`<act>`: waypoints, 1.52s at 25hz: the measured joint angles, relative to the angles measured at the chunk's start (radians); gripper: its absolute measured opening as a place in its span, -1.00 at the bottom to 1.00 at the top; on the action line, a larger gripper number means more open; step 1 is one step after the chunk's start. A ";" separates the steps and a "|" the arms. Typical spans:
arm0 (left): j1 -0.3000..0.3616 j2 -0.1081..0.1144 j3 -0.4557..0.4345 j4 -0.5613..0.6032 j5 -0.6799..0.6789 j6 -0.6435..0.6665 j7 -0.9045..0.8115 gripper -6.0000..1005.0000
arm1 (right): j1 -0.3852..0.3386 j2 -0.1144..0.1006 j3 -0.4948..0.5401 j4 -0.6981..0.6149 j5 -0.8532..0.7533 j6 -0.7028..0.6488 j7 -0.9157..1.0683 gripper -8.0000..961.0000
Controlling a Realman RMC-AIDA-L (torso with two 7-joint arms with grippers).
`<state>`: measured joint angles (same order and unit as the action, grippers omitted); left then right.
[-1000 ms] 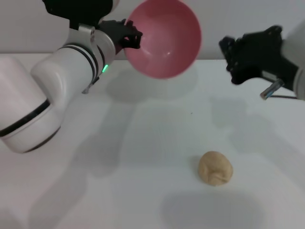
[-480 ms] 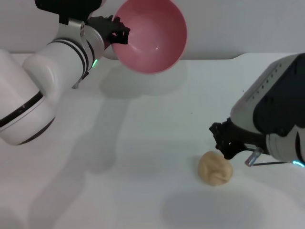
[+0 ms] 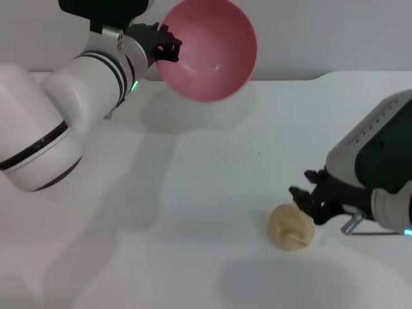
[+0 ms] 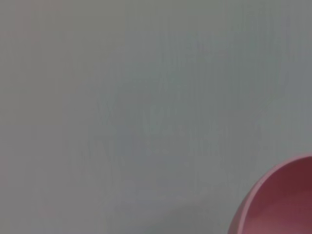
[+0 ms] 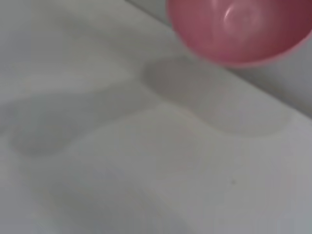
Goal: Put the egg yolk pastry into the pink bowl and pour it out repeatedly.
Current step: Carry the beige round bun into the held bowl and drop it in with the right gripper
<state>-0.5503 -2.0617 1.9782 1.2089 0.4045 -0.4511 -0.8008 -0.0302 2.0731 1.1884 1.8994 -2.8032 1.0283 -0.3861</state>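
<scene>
1. I am a two-armed robot at a white table [image 3: 193, 193]. This is what my head camera and wrist cameras show.
2. My left gripper [image 3: 168, 46] is raised above the table's far edge, toward the far left. Its jaws are clamped on the rim of the bowl [image 3: 209, 48].
3. The bowl is pink and glossy, held in the air and tipped so that its open inside faces me. It is empty. Its shadow lies on the table below.
4. The pastry [image 3: 291, 226] lies on the table, nearer the front edge and right of centre, well apart from the bowl. It is a small, pale tan, lumpy ball.
5. My right gripper [image 3: 308, 201] is raised above the table, just beside the pastry on its right and far side. Its dark fingers [image 3: 302, 193] are nearly shut, not yet around the ball. They do not touch it.
6. I judge the pastry to be light, soft and easily dented, with a matte surface that should not slip.
7. I would take hold across its widest part, one finger on each side, and close gently so as not to squash it.
8. The bowl looks stiff, smooth and light. It would need levelling before the pastry goes in.
</scene>
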 joint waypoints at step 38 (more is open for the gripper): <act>-0.025 -0.006 0.028 -0.034 -0.006 0.011 0.000 -0.99 | 0.048 -0.001 -0.049 -0.227 -0.009 -0.080 0.053 -0.25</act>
<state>-0.5752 -2.0678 2.0063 1.1752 0.3989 -0.4402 -0.8007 0.0173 2.0724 1.1398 1.6722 -2.8119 0.9484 -0.3330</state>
